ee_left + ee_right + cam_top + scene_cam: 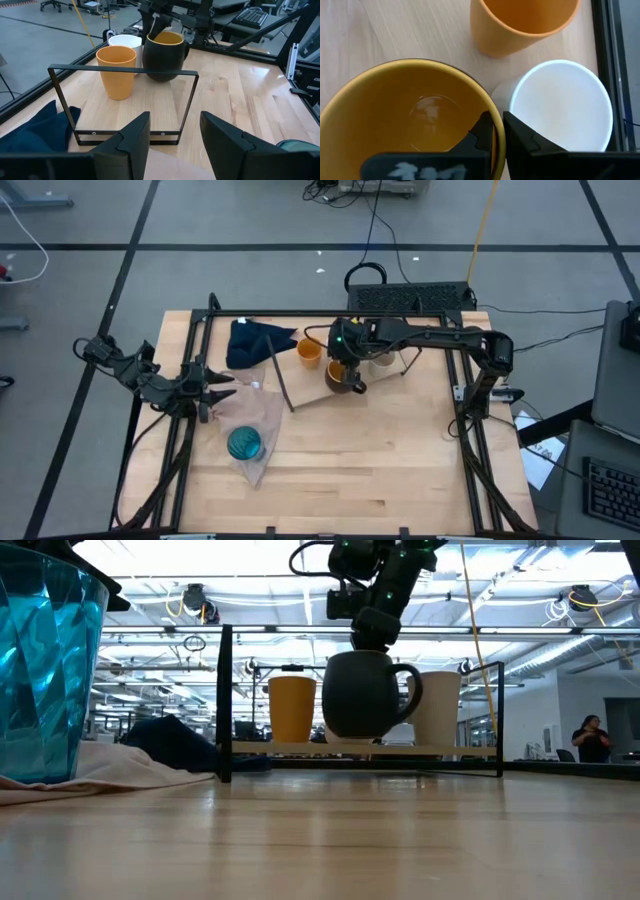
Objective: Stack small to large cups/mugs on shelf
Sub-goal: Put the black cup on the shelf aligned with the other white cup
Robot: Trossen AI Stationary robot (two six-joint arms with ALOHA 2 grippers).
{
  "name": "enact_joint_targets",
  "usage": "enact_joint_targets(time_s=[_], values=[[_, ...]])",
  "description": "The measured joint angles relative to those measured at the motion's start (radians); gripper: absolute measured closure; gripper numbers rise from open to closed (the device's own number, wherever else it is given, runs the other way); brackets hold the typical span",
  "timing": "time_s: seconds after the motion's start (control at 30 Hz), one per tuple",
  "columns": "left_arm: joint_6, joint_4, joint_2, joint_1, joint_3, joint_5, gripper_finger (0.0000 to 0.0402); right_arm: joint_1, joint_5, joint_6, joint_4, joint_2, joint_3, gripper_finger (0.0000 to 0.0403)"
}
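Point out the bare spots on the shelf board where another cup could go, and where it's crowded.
Free: the shelf board's near part, between the orange cup and the front frame rod. Crowded: the far part, where the orange cup, dark mug and white mug cluster, with the right pincer clamped on the dark mug's rim.

Dk blue cloth (pixel 255 340), beige cloth (pixel 258 420) on table (pixel 400 470).

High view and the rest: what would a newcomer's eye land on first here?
First, the right end effector pinching the rim of the dark mug with the orange inside, over the shelf beside the small orange cup and a white cup. Next, the teal tumbler on the pinkish-beige cloth near the left end effector, which is open and empty.
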Motion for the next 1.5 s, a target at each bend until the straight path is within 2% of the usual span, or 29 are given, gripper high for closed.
enact_joint_targets(time_s=[1.5], values=[[-0.004, 0.0, 0.0, 0.0, 0.0, 0.002, 0.0229, -0.004, -0.001, 0.027, 0.007, 0.0, 0.0, 0.0381]])
